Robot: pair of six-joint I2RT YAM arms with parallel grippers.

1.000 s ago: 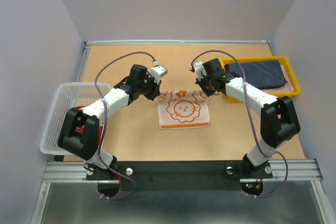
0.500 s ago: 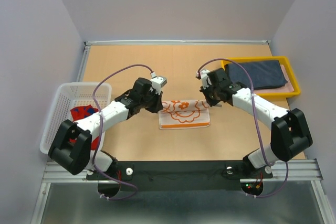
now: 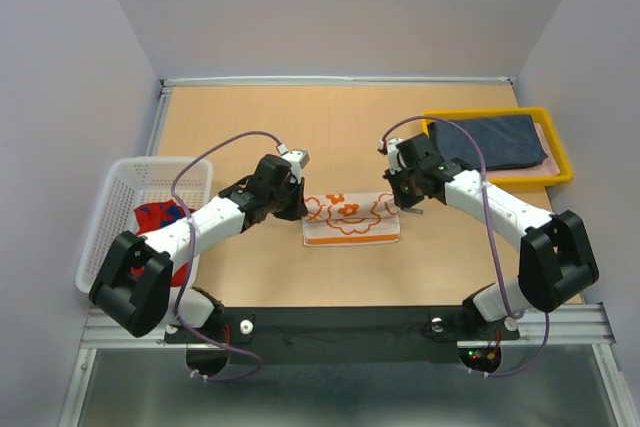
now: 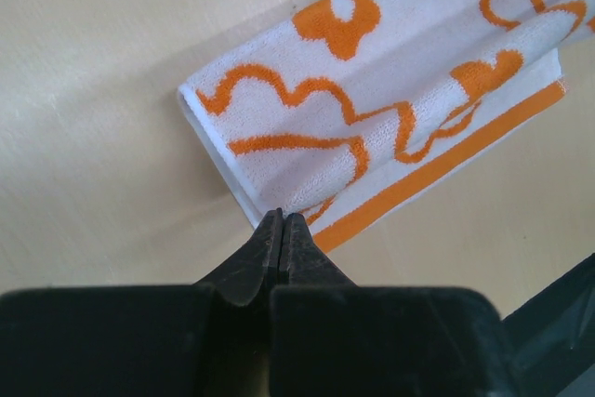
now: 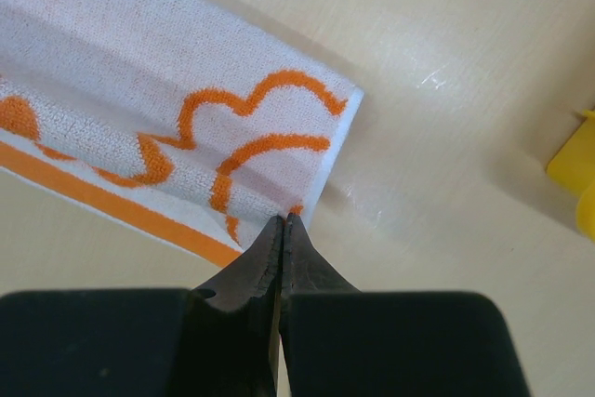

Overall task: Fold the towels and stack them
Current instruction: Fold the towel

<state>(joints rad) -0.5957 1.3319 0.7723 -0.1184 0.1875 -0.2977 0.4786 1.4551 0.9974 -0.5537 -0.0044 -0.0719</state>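
Well to the left of the orange-patterned towel [image 3: 350, 219] we see the white mesh basket [image 3: 105, 197], with a red towel with blue patches [image 3: 158, 215] lying inside it. At the orange-patterned towel's left end sits the left gripper [image 4: 282, 218] — jaws pressed together, pinching the corner of the folded-over upper layer. The towel itself lies folded into a strip on the wooden table [image 3: 350, 137]. At its right end the right gripper [image 5: 284, 220] is likewise clamped tight on the upper layer's corner. Right of the towel and farther back stands the yellow tray [image 3: 490, 112], holding a dark navy towel [image 3: 495, 142].
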